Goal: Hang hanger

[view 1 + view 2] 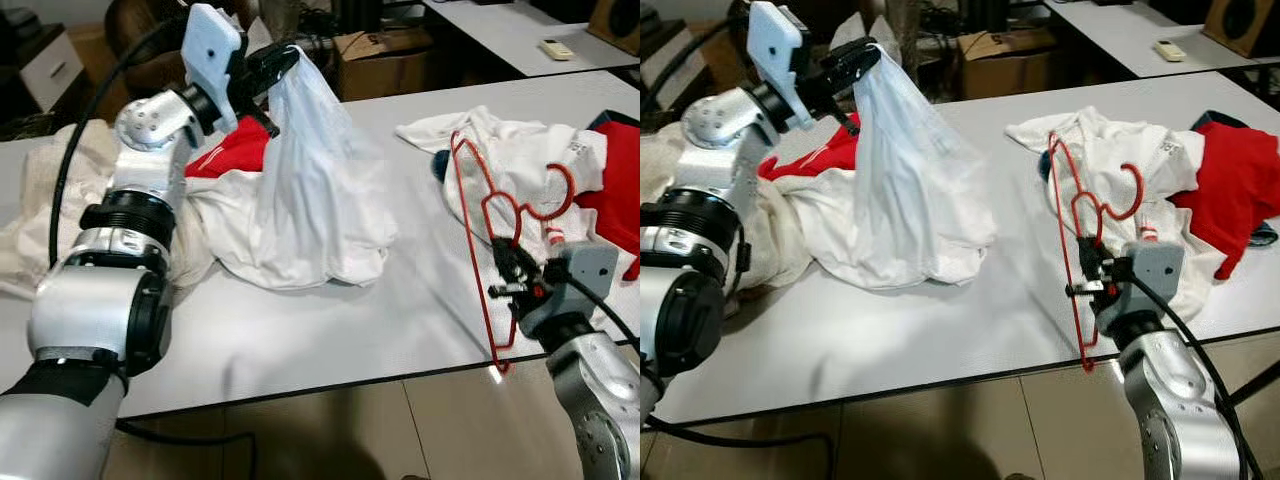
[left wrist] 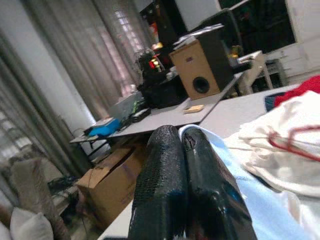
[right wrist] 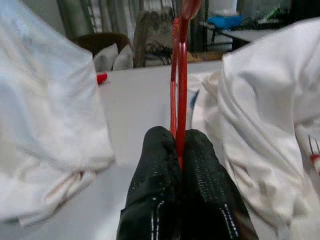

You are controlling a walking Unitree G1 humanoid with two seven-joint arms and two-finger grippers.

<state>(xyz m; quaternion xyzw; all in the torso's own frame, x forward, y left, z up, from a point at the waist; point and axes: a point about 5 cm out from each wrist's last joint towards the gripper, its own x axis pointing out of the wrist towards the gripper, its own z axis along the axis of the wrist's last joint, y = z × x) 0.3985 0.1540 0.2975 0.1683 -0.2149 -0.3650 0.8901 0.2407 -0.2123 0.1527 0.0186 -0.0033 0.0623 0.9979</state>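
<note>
A red wire hanger (image 1: 485, 210) stands on edge over the table's right part, its hook against a white garment (image 1: 510, 155). My right gripper (image 1: 512, 268) is shut on the hanger's shoulder near the hook, with the red wire (image 3: 178, 75) pinched between the black fingers (image 3: 155, 175). At the back left, my left gripper (image 1: 268, 68) is shut on a pale blue-white shirt (image 1: 310, 180) and holds its top up off the table, so the cloth hangs in a peak. The closed fingers (image 2: 170, 190) show pale blue cloth (image 2: 250, 195) beside them.
A red garment (image 1: 235, 150) lies under the lifted shirt; more red cloth (image 1: 615, 185) sits at the far right. Cream fabric (image 1: 40, 220) spreads at the left. The white table (image 1: 330, 330) ends at a near edge. A cardboard box (image 1: 385, 55) stands behind it.
</note>
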